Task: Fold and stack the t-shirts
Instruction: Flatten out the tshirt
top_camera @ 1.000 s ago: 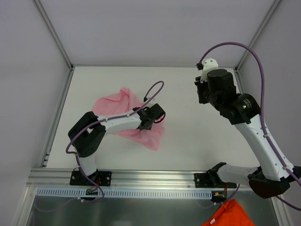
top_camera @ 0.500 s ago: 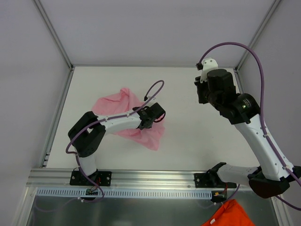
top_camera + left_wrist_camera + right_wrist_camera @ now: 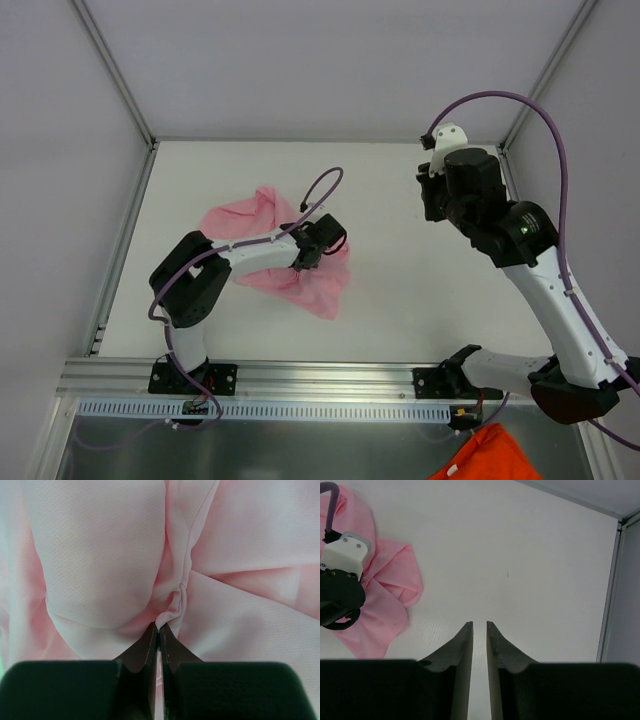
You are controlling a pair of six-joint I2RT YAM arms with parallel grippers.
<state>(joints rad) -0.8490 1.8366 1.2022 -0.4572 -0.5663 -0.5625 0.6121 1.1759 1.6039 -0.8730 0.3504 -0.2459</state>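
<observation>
Because the light pink t-shirt (image 3: pixel 320 284) lies crumpled in a heap rather than spread flat, left of centre in the top view on the white table (image 3: pixel 410 290), the left gripper (image 3: pixel 158 628) has its fingertips clenched on a small raised pleat of the fabric. In the left wrist view the cloth gathers into radiating creases just above the tips. I judge this pinch is meant to lift or drag the garment open so that it can be laid out before any fold. Which part of the shirt is caught I cannot tell, so it may rise as a bunch instead of opening. The right gripper (image 3: pixel 476 626) hangs over bare table at the upper right of the top view, well apart from the shirt. Its jaws are slightly parted with nothing between them, and it is probably held clear until a second corner is offered. An orange cloth (image 3: pixel 492 452) sits at the bottom edge of that view, off the table. No print, label, brand or readable writing shows on the shirt, the arms or the table.
</observation>
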